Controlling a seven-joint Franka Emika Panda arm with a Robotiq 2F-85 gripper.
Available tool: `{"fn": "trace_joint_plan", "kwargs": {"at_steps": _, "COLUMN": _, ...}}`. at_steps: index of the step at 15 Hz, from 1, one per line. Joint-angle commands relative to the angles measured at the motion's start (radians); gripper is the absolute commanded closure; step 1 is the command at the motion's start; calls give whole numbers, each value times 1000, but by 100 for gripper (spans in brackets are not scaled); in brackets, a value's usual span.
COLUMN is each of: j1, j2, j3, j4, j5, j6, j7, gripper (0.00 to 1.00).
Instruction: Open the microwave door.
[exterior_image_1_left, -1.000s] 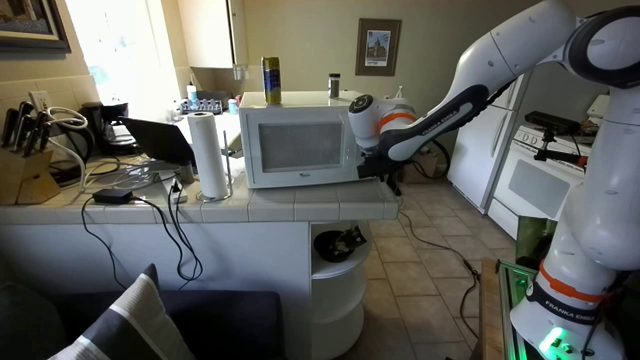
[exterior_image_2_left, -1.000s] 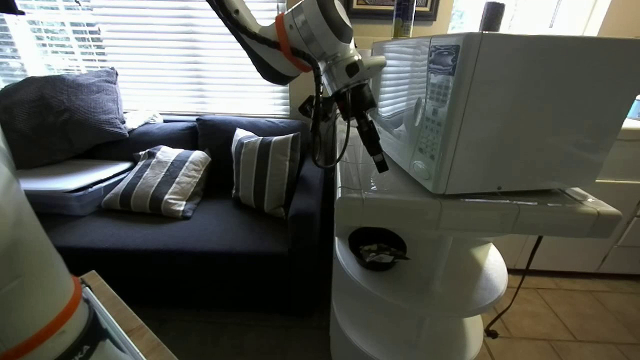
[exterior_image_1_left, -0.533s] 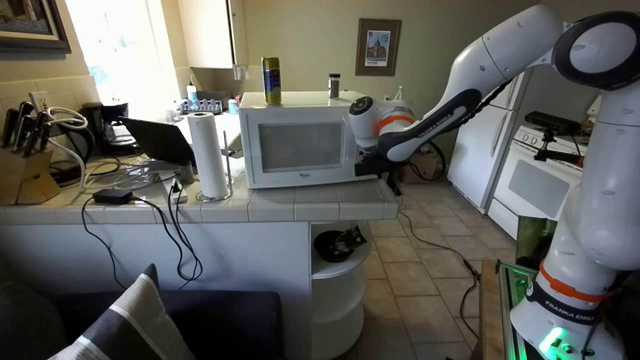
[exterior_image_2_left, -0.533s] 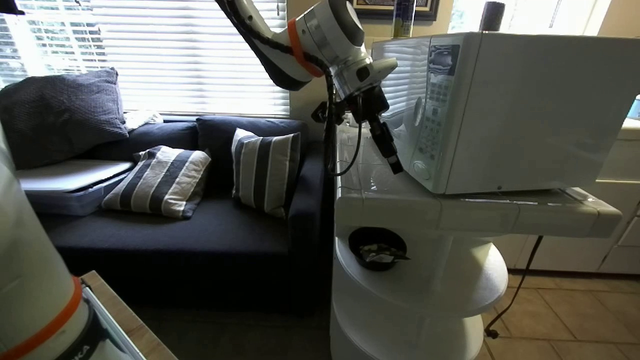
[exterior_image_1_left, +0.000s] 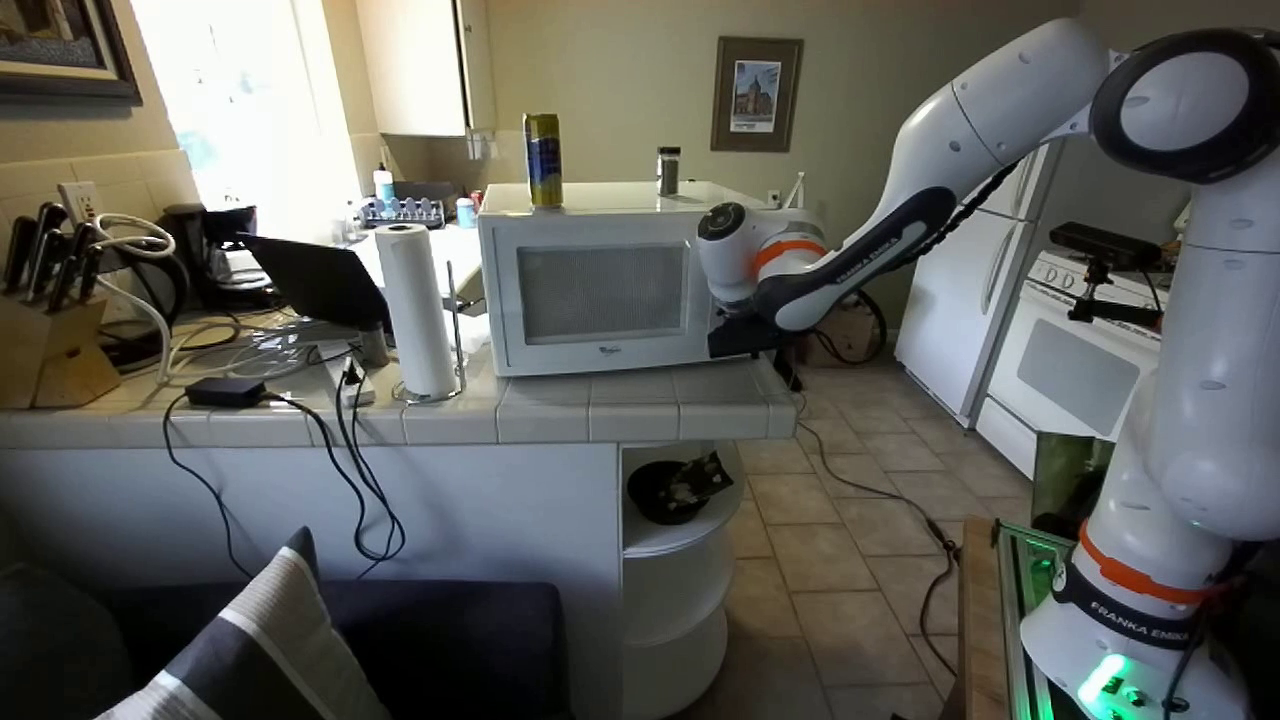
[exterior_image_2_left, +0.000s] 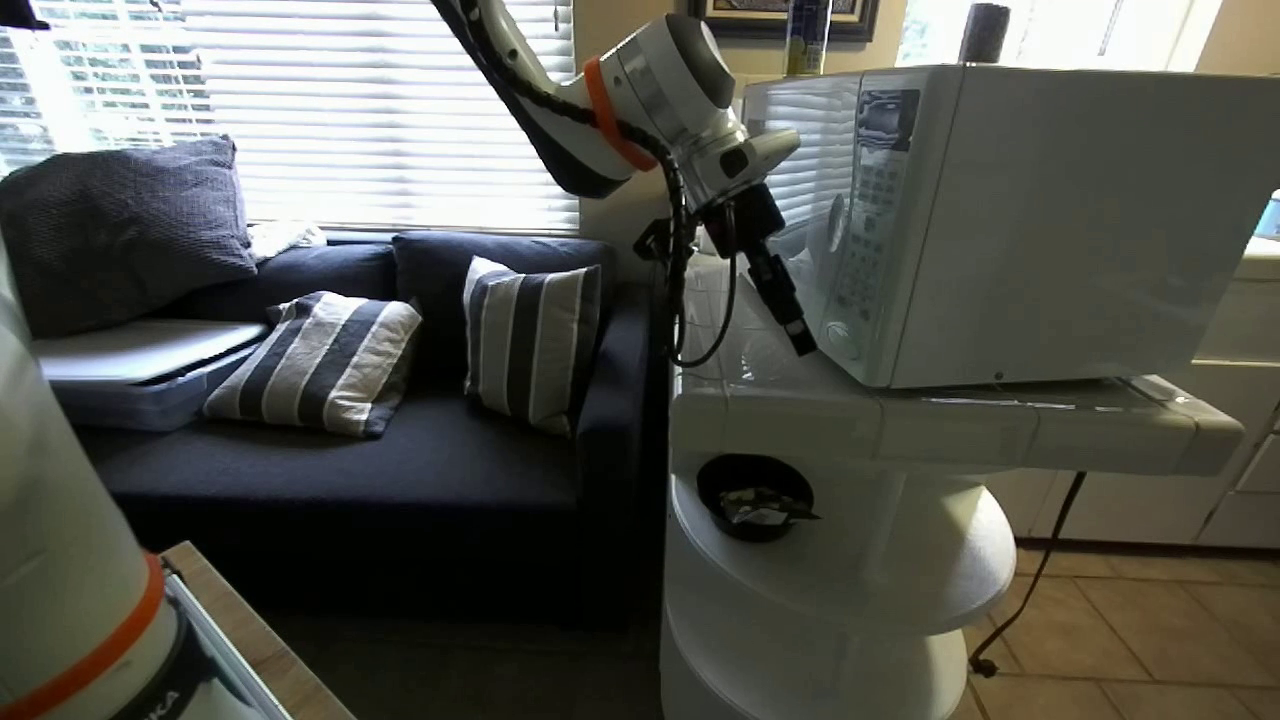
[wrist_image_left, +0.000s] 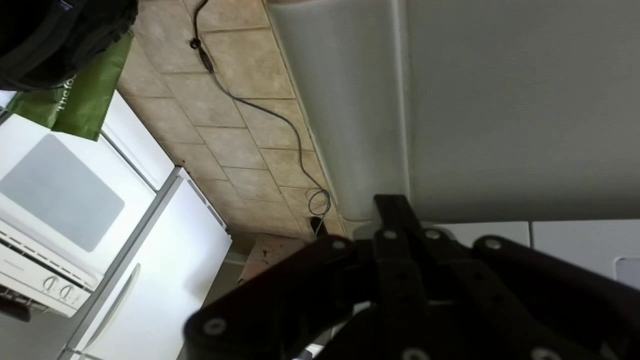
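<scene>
Starting at the left in an exterior view, the paper towel roll (exterior_image_1_left: 415, 310) stands at nine o'clock of the microwave (exterior_image_1_left: 610, 197), and the microwave door (exterior_image_1_left: 603, 292) comes next, fitted closed into its front above the tiled counter (exterior_image_1_left: 640, 390), just as in the earlier frames. Between three and four o'clock of the door's middle is the gripper (exterior_image_2_left: 803, 345), which points toward five o'clock in an exterior view; the wrist view shows its fingers (wrist_image_left: 389, 212) together, with nothing seen between them. The fresh change is its reach: it sits farther toward four o'clock than a moment ago, so that the tip is just beside the foot of the control strip (exterior_image_2_left: 875, 215), at about nine o'clock of a round knob or button (exterior_image_2_left: 843, 340). Whether it touches the front I cannot tell. I take this as lining up to press or pry on the latch side, so the approach looks nearly done and the opening not yet begun. Farther right comes the arm (exterior_image_1_left: 890, 240), which differs from the earlier frames: its high bend lies lower and a little toward eight o'clock, which fits a forward, downward reach.
</scene>
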Motion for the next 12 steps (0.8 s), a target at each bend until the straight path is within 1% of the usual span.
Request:
{"fn": "trace_joint_plan", "kwargs": {"at_steps": 1, "j1": 16, "j2": 2, "j3": -15, "j4": 3, "j5": -4, "j6": 6, "j7": 2, "gripper": 100}}
{"fn": "trace_joint_plan", "kwargs": {"at_steps": 6, "j1": 15, "j2": 13, "j3": -27, "j4": -4, "j5": -126, "j6": 104, "j7": 23, "gripper": 100}}
{"fn": "trace_joint_plan", "kwargs": {"at_steps": 9, "j1": 9, "j2": 23, "j3": -38, "j4": -3, "j5": -169, "j6": 151, "j7": 21, "gripper": 100}}
{"fn": "trace_joint_plan", "kwargs": {"at_steps": 12, "j1": 6, "j2": 30, "j3": -46, "j4": -6, "j5": -186, "j6": 177, "j7": 7, "gripper": 100}}
